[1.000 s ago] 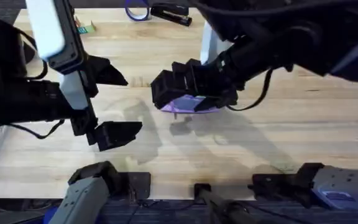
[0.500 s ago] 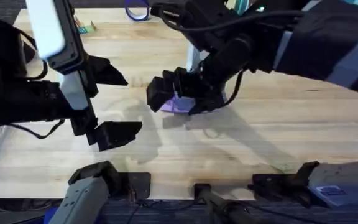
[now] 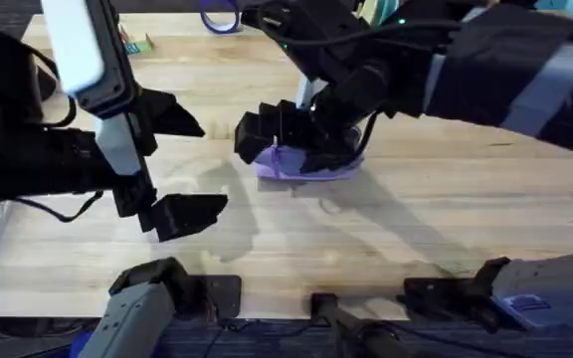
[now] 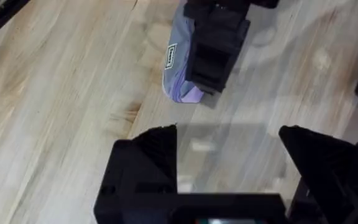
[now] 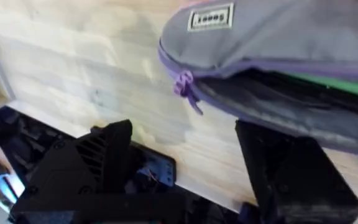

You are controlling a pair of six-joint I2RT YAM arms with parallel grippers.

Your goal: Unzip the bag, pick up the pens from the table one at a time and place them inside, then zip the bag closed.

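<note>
On the wooden table (image 3: 466,209) I see my left gripper (image 3: 179,164) at 9 o'clock, fingers spread wide, grasping nothing. Near centre, toward 12 o'clock, the bag (image 3: 311,167) lies unzipped. My right gripper (image 5: 185,165) hovers over it, released.

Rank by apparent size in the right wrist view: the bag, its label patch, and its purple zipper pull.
1. The bag, by far the largest, running off the frame.
2. The label patch on its grey panel.
3. The zipper pull, close to the patch in size, so that order is unsure.
</note>
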